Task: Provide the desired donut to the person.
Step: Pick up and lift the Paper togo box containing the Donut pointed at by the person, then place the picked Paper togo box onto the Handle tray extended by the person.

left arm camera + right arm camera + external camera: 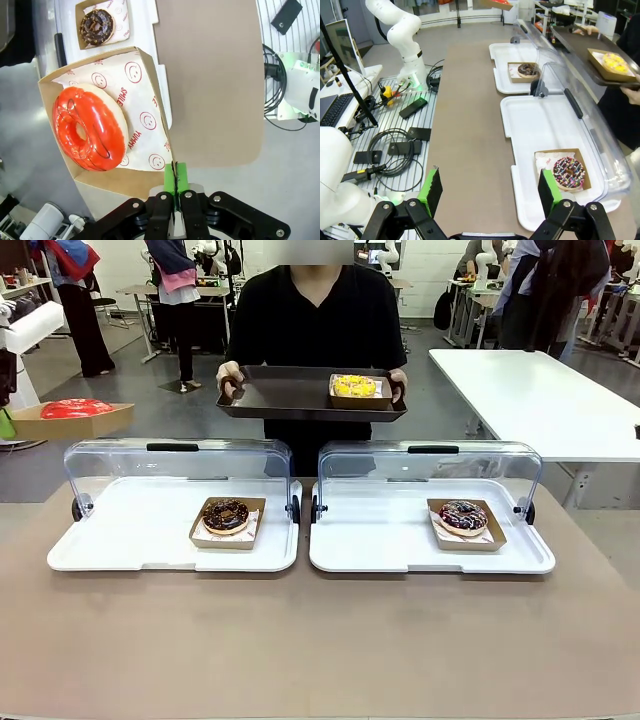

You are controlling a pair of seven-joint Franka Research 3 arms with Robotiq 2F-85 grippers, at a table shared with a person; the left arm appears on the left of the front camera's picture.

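Observation:
In the left wrist view my left gripper (175, 177) is shut on the edge of a cardboard box (107, 182) holding a red-glazed donut (89, 128). The same box hangs at the far left, off the table, with its red donut (75, 408) showing. The person (315, 320) stands at the far side holding a dark tray (290, 395) with a yellow donut (354, 387) in a box. My right gripper (490, 192) stands open above the table's near side, with nothing between its fingers.
Two white trays with raised clear lids lie on the brown table. The left tray (130, 540) holds a chocolate donut (226, 516); the right tray (380, 540) holds a sprinkled donut (463, 516). Cables and boxes (405, 145) lie beside the table. A white table (540, 390) stands behind on the right.

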